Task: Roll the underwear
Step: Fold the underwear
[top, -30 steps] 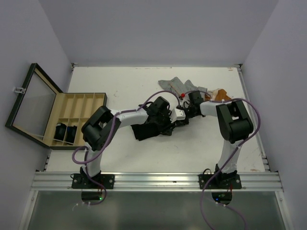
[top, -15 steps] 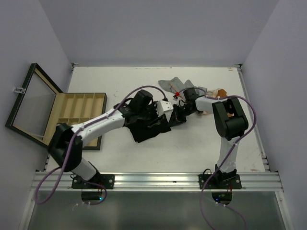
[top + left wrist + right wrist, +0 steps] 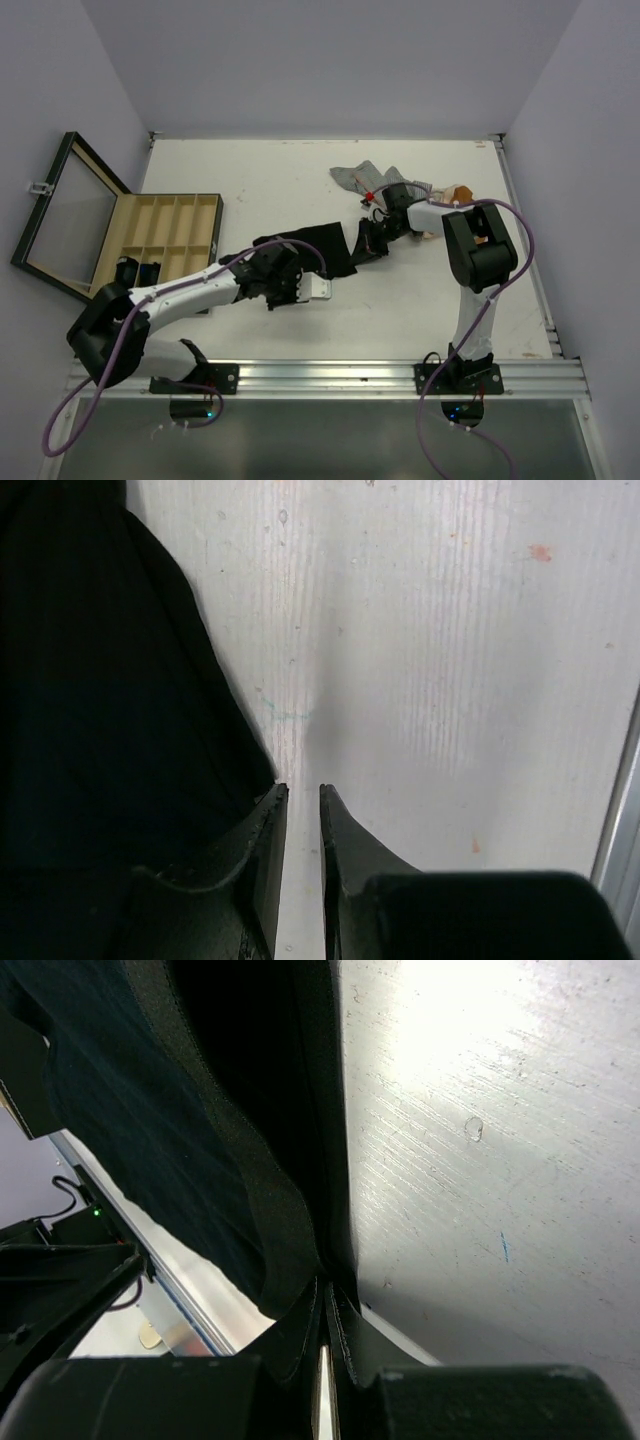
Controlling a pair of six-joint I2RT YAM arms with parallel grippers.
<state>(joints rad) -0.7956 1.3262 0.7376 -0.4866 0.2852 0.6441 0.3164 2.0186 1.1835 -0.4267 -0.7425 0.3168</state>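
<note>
Wooden box (image 3: 170, 215) at the table's (image 3: 250, 175) left edge, glass lid (image 3: 62, 218) swung open to the L. Two black rolled pieces (image 3: 137, 275) sit side by side in its near-left compartments; the other compartments in view show bare wood.

Centre table: black underwear (image 3: 315, 248) lies spread flat betw. the two arms. R gripper (image 3: 368, 243) is clamped on the garment's R edge. The R wrist cam shows the cloth's (image 3: 150, 1110) hem drawn into the closed tips (image 3: 325, 1305). L gripper (image 3: 318, 290) sits low at the garment's near edge. The L wrist cam shows its jaws (image 3: 300, 810) a narrow slit apart w/ bare tabletop betw. them, gripping nothing. The black cloth (image 3: 100, 730) runs along the outside of one finger (image 3: 262, 860); can't tell if it touches.

Far side, behind the R gripper: a loose heap w/ a grey striped garment (image 3: 362, 178) and an orange-brown one (image 3: 462, 195). The R forearm crosses over the heap and hides its middle.
</note>
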